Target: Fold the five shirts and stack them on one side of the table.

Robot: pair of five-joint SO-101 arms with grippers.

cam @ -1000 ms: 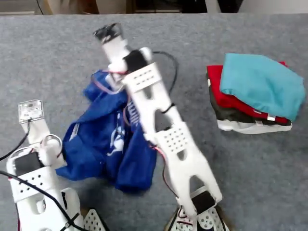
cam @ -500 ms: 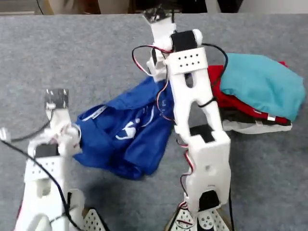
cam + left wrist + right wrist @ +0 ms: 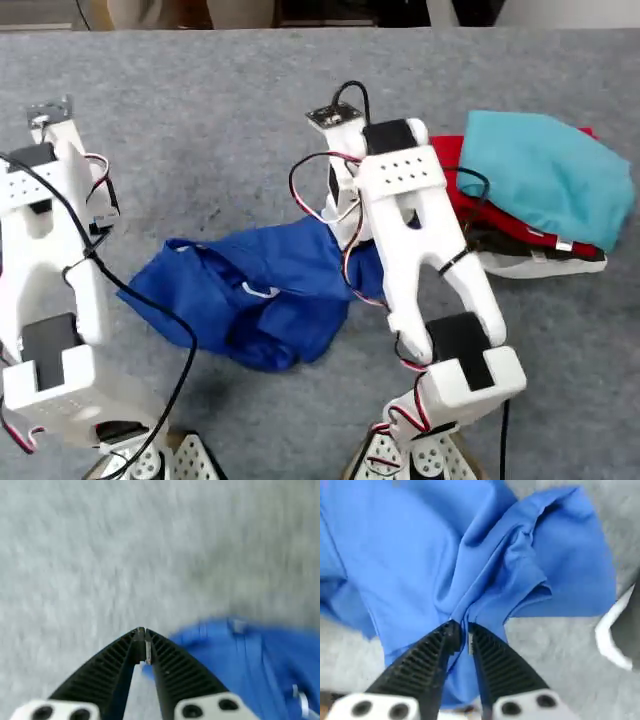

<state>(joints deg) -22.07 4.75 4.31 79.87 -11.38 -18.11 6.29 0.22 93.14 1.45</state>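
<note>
Now my right gripper (image 3: 461, 627) clamps blue shirt (image 3: 405, 555) at bunched fold — likely to pull it flat; left gripper (image 3: 141, 647) closed, empty, just beside it — four-shirt stack (image 3: 530, 185) apart.

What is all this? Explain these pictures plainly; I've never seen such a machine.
Two white robot arms stand side by side at a grey table. One picture looks down from above; the other two come from cameras on each arm's wrist, looking along its black claw. A crumpled blue shirt lies between the arms; a stack of folded shirts sits on the right arm's side. The right claw is pinched shut on the blue shirt. The left claw is shut on nothing, beside the shirt's edge.
</note>
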